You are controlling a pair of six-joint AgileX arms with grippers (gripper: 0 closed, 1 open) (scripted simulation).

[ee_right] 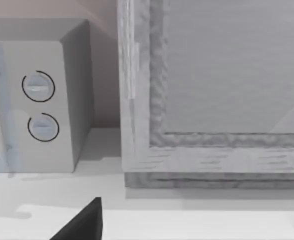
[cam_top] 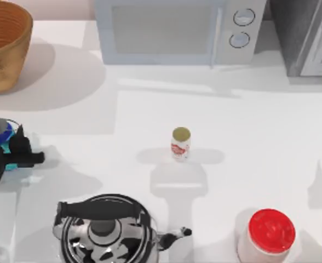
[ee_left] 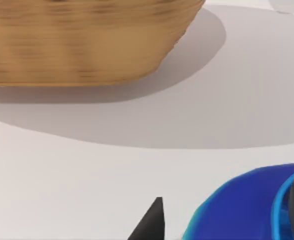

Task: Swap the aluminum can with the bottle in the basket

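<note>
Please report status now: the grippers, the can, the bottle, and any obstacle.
Left gripper at table's left edge, beside bottle, outside basket. Aluminum can upright mid-table, untouched. Kettle near front, off the can-basket line.

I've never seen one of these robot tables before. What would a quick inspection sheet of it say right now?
Surface: white table, shadows across it.
Job's things: aluminum can upright mid-table; bottle at the left edge, outside the basket, which stands at the far left corner.
Clutter: kettle near front; red-lidded jar front right.
Grippers: left gripper at the bottle, fingers either side of it; right arm's fingertip shows in its wrist view, facing the back.
Cables: nothing seen.
Surroundings: microwave at the back, grey cabinet beside it.
</note>
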